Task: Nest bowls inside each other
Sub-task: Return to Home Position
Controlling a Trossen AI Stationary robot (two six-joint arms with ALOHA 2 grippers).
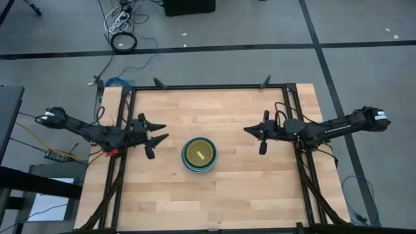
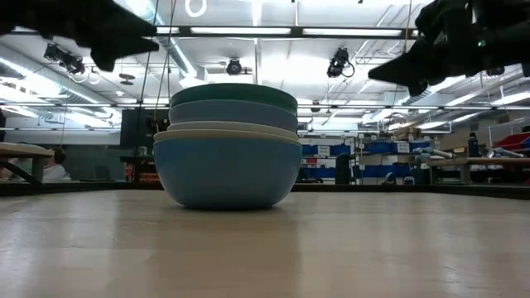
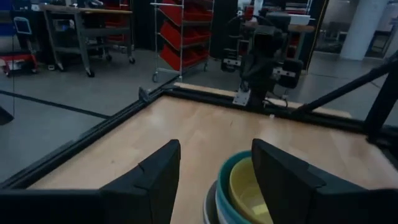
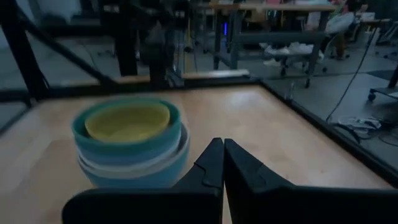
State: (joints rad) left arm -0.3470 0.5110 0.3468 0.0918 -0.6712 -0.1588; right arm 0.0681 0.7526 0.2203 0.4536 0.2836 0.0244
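The bowls (image 1: 199,154) stand nested in one stack at the middle of the table: a blue one at the bottom, whitish, blue and teal rims above it (image 2: 228,141), and a yellow bowl (image 4: 127,121) innermost. The bottom bowl's base rests on the wood. My left gripper (image 1: 162,131) hangs open to the stack's left, fingers pointing toward it; in the left wrist view (image 3: 214,165) the stack (image 3: 239,193) shows between its fingers, farther off. My right gripper (image 1: 247,129) is shut, to the stack's right, and holds nothing (image 4: 222,155).
A black metal frame (image 1: 214,86) runs around the wooden table top (image 1: 214,201), with each arm's base post at a side edge. Bare wood lies in front of and behind the stack. Beyond the table are shelves, tables and a seated person (image 2: 51,165).
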